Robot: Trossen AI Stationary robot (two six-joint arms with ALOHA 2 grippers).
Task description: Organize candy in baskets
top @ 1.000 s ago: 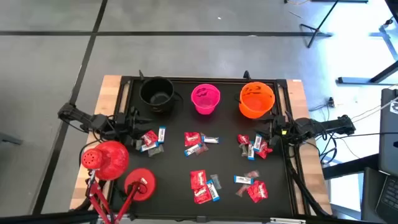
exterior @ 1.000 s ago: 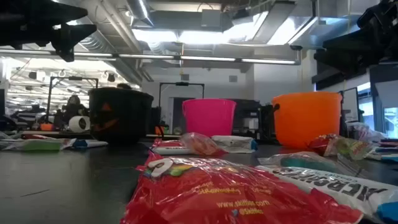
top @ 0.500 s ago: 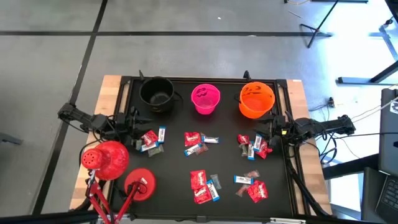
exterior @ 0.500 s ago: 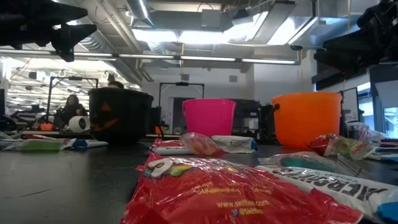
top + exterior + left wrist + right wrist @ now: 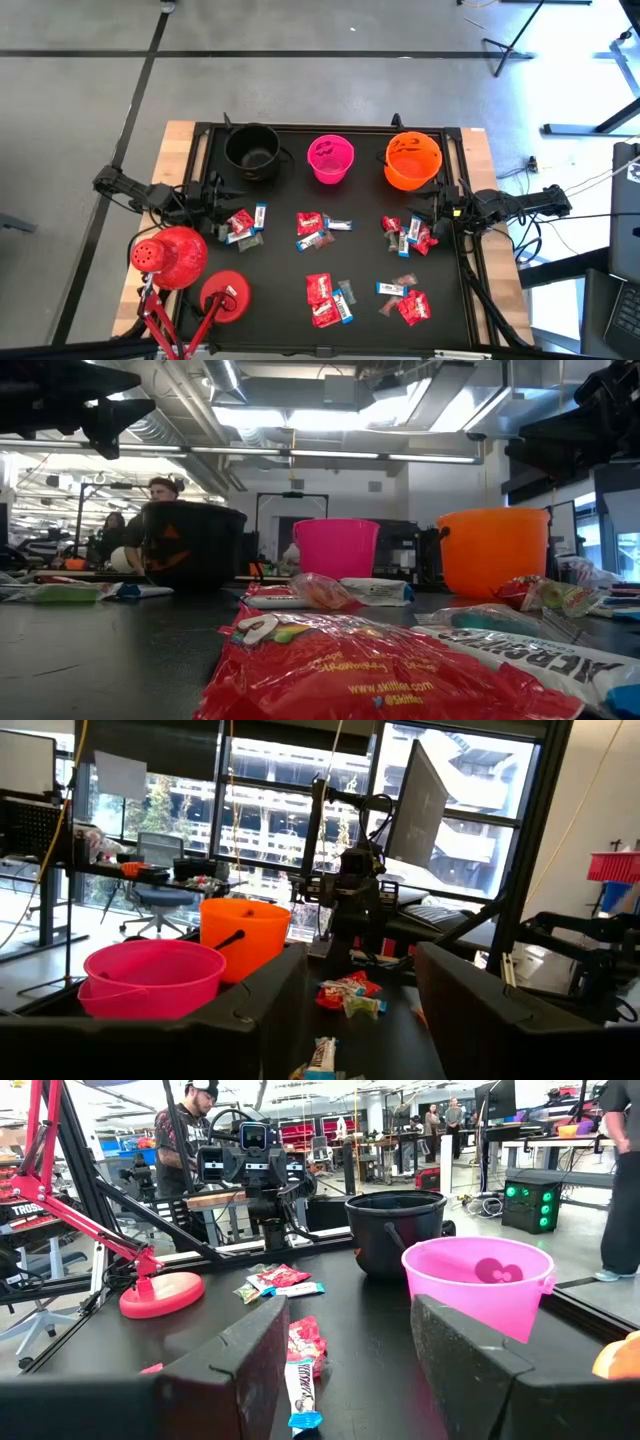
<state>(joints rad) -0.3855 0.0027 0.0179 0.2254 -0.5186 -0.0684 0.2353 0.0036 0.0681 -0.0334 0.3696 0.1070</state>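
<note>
Left claw (image 5: 213,198): at worktop's (image 5: 280,310) left edge, fingers spread wide, empty, beside a candy (image 5: 243,223) cluster. Right claw (image 5: 428,214): at right edge, wide, empty, beside more candy. Baskets: black (image 5: 251,150), pink (image 5: 331,159), orange (image 5: 412,161), along far edge.

floor (image 5: 300,40): grey concrete, dark seams | windows (image 5: 270,800) — tall, daylit | ceiling lights (image 5: 330,415) (bright strips) — on

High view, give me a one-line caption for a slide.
Two open grippers, left and right, wait at opposite table edges beside scattered candy, facing black, pink and orange buckets.
</note>
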